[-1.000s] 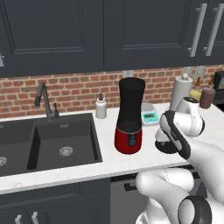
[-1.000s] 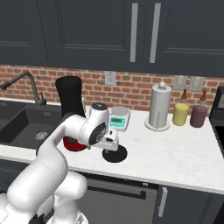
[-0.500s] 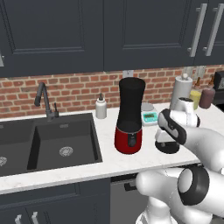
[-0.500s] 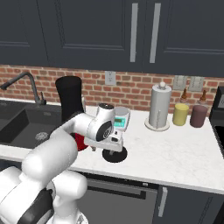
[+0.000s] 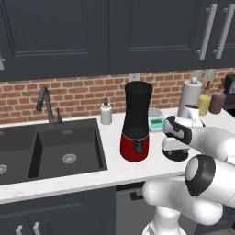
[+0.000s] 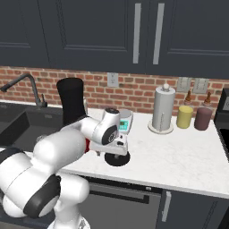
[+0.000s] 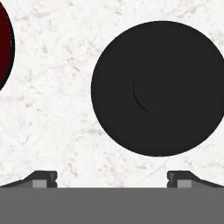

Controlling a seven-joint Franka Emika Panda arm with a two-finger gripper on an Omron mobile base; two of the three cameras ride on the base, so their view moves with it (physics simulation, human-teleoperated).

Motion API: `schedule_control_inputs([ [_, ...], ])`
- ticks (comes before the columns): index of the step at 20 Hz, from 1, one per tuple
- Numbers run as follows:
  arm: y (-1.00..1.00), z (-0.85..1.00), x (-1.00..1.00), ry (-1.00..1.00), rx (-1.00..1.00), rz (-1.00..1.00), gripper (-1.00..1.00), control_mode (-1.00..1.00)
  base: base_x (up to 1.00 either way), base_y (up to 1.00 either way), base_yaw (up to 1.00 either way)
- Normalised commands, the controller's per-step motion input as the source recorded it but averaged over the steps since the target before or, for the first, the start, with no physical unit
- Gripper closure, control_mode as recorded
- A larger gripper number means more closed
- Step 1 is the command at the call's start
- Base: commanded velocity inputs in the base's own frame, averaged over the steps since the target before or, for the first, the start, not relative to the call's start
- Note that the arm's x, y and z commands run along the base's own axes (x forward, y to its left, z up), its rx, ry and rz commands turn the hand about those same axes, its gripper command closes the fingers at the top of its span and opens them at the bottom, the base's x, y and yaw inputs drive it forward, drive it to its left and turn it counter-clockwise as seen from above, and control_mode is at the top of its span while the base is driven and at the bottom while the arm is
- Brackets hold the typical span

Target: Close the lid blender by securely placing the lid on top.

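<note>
The lid (image 7: pixel 159 87), a flat matte black disc with a slightly raised centre, lies on the white marble counter to the right of the blender. In the base views the lid (image 5: pixel 177 155) (image 6: pixel 117 159) peeks out under my hand. The blender (image 5: pixel 137 124) (image 6: pixel 71 105) stands upright, its black jar on a glossy red base, and its top is uncovered. An edge of the red base (image 7: pixel 3 48) shows at the left of the hand view. My gripper (image 7: pixel 112 177) (image 5: pixel 175 146) (image 6: pixel 117 149) hovers just above the lid, pointing down, open and holding nothing.
A white soap bottle (image 5: pixel 106 113), a faucet (image 5: pixel 46 103) and a dark sink (image 5: pixel 46 147) lie left of the blender. A small scale (image 6: pixel 125 120) sits behind the lid. Further right stand a paper towel roll (image 6: pixel 162 108) and two jars (image 6: pixel 184 117) (image 6: pixel 202 119).
My arm has swung its elbow round while the hand stayed over the lid, sinking slightly toward it. The lid and blender have not moved.
</note>
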Motion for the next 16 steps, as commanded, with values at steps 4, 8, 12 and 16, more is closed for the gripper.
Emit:
schedule_control_inputs([
  [4,-0.20,-0.14,0.18,0.00,0.00,0.00,-1.00,-1.00,0.00,0.00,0.00],
  [8,-0.11,-0.08,0.32,0.00,0.00,0.00,-1.00,-1.00,0.00,0.00,0.00],
  [12,-0.04,-0.08,0.35,0.00,0.00,0.00,-1.00,-1.00,0.00,0.00,0.00],
  [16,-0.02,-0.13,0.34,0.00,0.00,0.00,-1.00,-1.00,0.00,0.00,0.00],
])
